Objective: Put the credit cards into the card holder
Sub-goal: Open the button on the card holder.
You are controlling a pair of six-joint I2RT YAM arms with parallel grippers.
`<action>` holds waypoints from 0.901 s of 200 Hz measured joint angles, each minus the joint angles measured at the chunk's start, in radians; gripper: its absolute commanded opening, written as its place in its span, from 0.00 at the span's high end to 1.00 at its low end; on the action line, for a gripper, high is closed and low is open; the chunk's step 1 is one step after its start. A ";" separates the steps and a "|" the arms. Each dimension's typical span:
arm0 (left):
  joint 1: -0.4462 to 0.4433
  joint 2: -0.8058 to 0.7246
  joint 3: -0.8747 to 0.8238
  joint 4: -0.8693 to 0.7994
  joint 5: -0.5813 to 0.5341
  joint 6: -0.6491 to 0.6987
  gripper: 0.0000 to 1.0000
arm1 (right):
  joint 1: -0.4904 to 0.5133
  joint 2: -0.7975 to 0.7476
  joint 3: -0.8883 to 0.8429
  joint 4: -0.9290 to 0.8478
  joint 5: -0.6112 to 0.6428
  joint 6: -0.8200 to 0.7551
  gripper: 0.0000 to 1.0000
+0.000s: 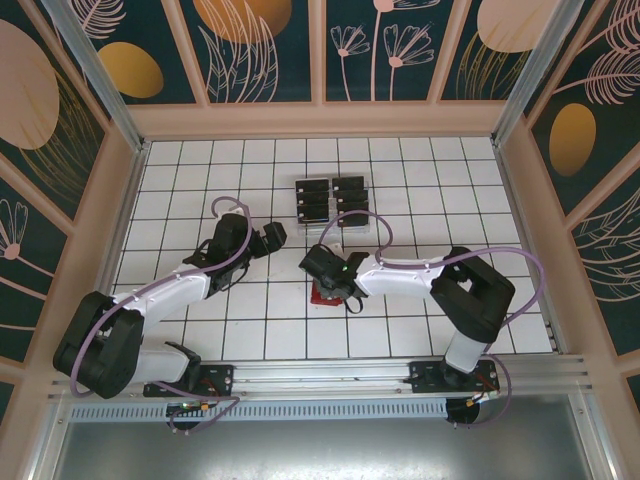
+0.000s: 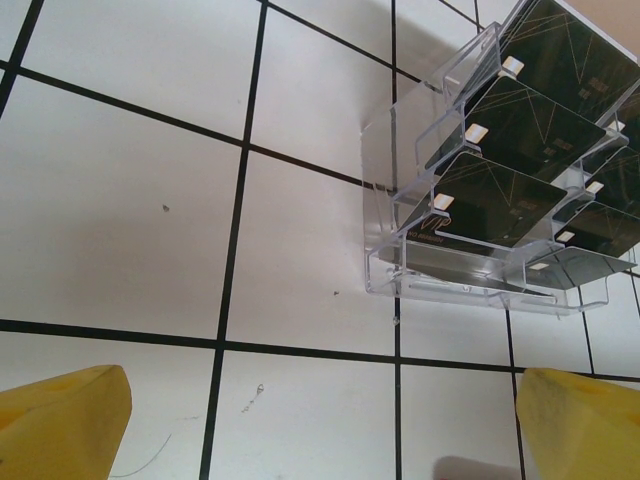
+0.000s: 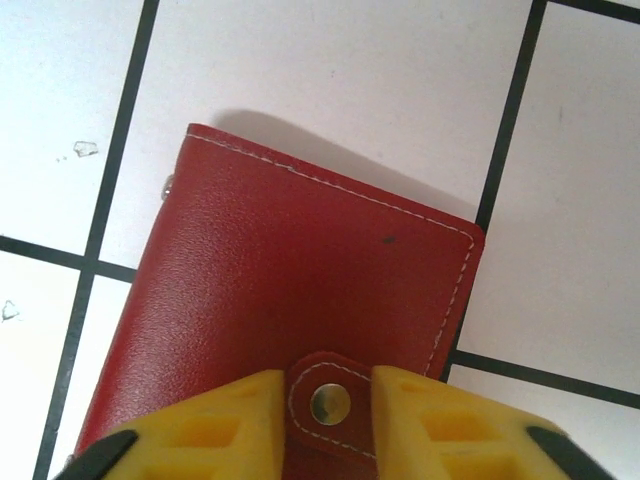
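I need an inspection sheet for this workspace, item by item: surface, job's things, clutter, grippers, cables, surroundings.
Surface: white tiled table, a few small flecks.
Job's things: black credit cards stand in the clear rack; red card holder lies closed and flat.
Clutter: nothing seen.
Grippers: left gripper open, empty, facing the rack; right gripper has its jaws on either side of the closure tab, pinch not certain.
Cables: lilac cables loop along both arms.
Surroundings: floral wall panels; metal rail at the near edge.
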 measured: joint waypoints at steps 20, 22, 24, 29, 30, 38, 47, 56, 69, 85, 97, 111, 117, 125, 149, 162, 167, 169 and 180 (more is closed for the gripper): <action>0.000 -0.016 0.000 -0.008 0.010 0.000 0.01 | -0.005 -0.004 -0.011 0.015 -0.004 -0.005 0.92; 0.000 -0.017 0.000 -0.008 0.010 0.001 0.02 | -0.006 -0.006 -0.013 0.017 -0.004 0.002 0.93; 0.000 -0.019 0.000 -0.009 0.012 0.001 0.02 | -0.006 -0.008 -0.014 0.018 -0.005 -0.004 0.94; 0.000 -0.025 0.000 -0.010 0.017 0.001 0.01 | -0.008 -0.013 -0.017 0.021 -0.006 0.000 0.98; 0.000 -0.026 0.000 -0.011 0.017 0.001 0.02 | -0.008 -0.016 -0.018 0.022 -0.006 -0.004 0.98; 0.000 -0.035 0.000 -0.014 0.021 0.001 0.01 | -0.011 -0.027 -0.024 0.029 -0.007 -0.007 1.00; 0.000 -0.044 -0.002 -0.014 0.026 0.001 0.02 | -0.019 -0.040 -0.036 0.041 -0.014 -0.005 1.00; -0.002 -0.052 -0.006 -0.014 0.032 0.002 0.02 | -0.026 -0.050 -0.048 0.052 -0.022 -0.005 1.00; -0.004 -0.061 -0.015 -0.017 0.041 0.003 0.02 | -0.037 -0.065 -0.067 0.068 -0.035 -0.005 1.00; -0.015 -0.064 -0.026 -0.027 0.050 0.003 0.02 | -0.050 -0.092 -0.095 0.093 -0.056 -0.006 1.00; -0.026 -0.064 -0.034 -0.033 0.056 0.003 0.02 | -0.058 -0.112 -0.119 0.116 -0.076 -0.009 1.00; -0.038 -0.064 -0.044 -0.037 0.066 0.003 0.01 | -0.064 -0.134 -0.140 0.140 -0.106 -0.018 1.00; -0.043 -0.064 -0.050 -0.037 0.069 0.003 0.02 | -0.066 -0.139 -0.144 0.151 -0.118 -0.021 1.00; -0.050 -0.064 -0.056 -0.040 0.070 0.003 0.02 | -0.066 -0.140 -0.145 0.163 -0.135 -0.024 1.00; -0.075 -0.071 -0.079 -0.048 0.069 0.003 0.02 | -0.065 -0.140 -0.145 0.209 -0.183 -0.028 1.00; -0.091 -0.077 -0.087 -0.059 0.066 0.003 0.02 | -0.065 -0.138 -0.145 0.229 -0.199 -0.028 1.00; -0.097 -0.079 -0.089 -0.062 0.064 0.004 0.01 | -0.065 -0.136 -0.145 0.237 -0.206 -0.027 1.00; -0.100 -0.079 -0.089 -0.064 0.062 0.004 0.02 | -0.065 -0.135 -0.145 0.240 -0.209 -0.027 1.00; -0.116 -0.083 -0.092 -0.074 0.050 0.005 0.01 | -0.065 -0.127 -0.145 0.255 -0.219 -0.028 1.00</action>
